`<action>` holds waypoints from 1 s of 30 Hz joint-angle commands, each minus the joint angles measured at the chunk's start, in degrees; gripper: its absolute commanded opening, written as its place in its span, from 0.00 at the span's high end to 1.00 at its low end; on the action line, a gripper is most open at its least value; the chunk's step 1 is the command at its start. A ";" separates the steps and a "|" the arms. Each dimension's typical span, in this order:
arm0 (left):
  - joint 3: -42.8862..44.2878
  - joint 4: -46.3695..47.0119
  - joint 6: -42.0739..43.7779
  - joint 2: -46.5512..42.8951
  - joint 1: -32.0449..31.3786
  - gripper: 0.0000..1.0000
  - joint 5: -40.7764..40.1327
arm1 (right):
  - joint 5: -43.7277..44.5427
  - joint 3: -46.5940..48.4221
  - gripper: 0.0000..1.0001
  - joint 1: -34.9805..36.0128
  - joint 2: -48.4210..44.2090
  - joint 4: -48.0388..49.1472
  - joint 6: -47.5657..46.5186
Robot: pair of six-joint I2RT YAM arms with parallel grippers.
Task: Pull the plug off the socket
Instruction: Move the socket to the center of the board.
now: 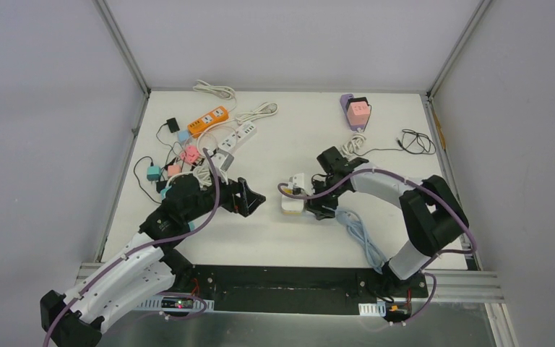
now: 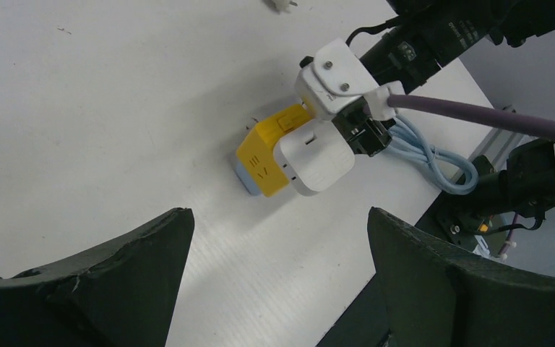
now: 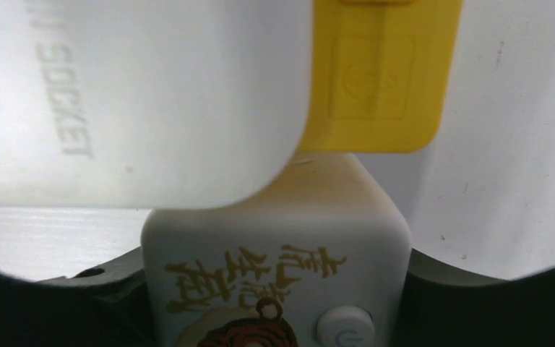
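Jaws on my right arm are clamped on a white block with gold characters and a round button on its face, one dark finger at each side. Its far end sits right against a white socket cube, whose rounded side carries the raised word SOCKET. A yellow cube with a pale blue back is pressed against the same white cube, on the side away from my right arm. The whole cluster sits near the middle of the bench, toward the near edge; I cannot tell whether it rests on the surface or hangs just above it.

Left jaws stand wide apart with nothing between them. They face the cluster from the left and are well short of it, with bare bench between.

A coiled pale blue cable lies just on the near side of my right wrist. At the far left of the bench there is a tangle of cords and adaptors, with an orange power strip among them. A pink cube sits on a lilac base near the far edge, and a thin black cable lies to its right.
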 commanded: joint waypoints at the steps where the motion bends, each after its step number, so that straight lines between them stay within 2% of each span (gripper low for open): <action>1: -1.41 6.91 2.72 -1.01 -0.13 0.07 2.36 | -0.97 5.58 0.31 0.60 2.34 -5.67 3.20; 3: -1.73 8.55 3.89 -0.14 -0.18 0.07 2.76 | -1.71 7.37 0.15 -1.66 1.25 -8.67 2.52; 4: -1.70 9.26 4.54 0.57 -0.19 0.07 3.10 | -2.74 8.06 0.05 -3.08 0.25 -10.02 2.04; 5: -1.66 10.05 5.09 1.51 -0.19 0.07 3.52 | -3.84 8.92 0.01 -4.62 -0.76 -11.84 1.36; 10: -0.66 16.09 9.23 5.80 -0.98 0.06 7.23 | -9.60 12.91 0.00 -8.11 -5.61 -26.19 -7.90; 13: 1.87 15.71 14.31 8.48 -1.85 0.06 9.53 | -12.15 13.58 0.00 -9.31 -8.27 -32.79 -10.71; 16: 6.88 9.66 20.54 12.65 -3.74 0.07 11.03 | -18.11 14.23 0.00 -13.98 -10.24 -36.46 -10.77; 20: 17.21 -4.63 29.61 21.43 -9.32 0.08 6.99 | -30.23 13.33 0.00 -23.06 -11.89 -39.06 -9.92; 22: 23.02 -11.01 34.89 25.36 -13.89 0.09 3.22 | -34.62 11.87 0.00 -27.48 -12.98 -37.70 -7.06; 26: 31.03 -22.33 45.09 32.28 -23.85 0.08 -6.82 | -35.97 6.72 0.00 -31.19 -15.39 -26.89 4.58; 30: 32.04 -24.55 52.93 37.26 -30.83 0.07 -16.08 | -38.10 3.85 0.00 -33.29 -14.91 -22.41 7.30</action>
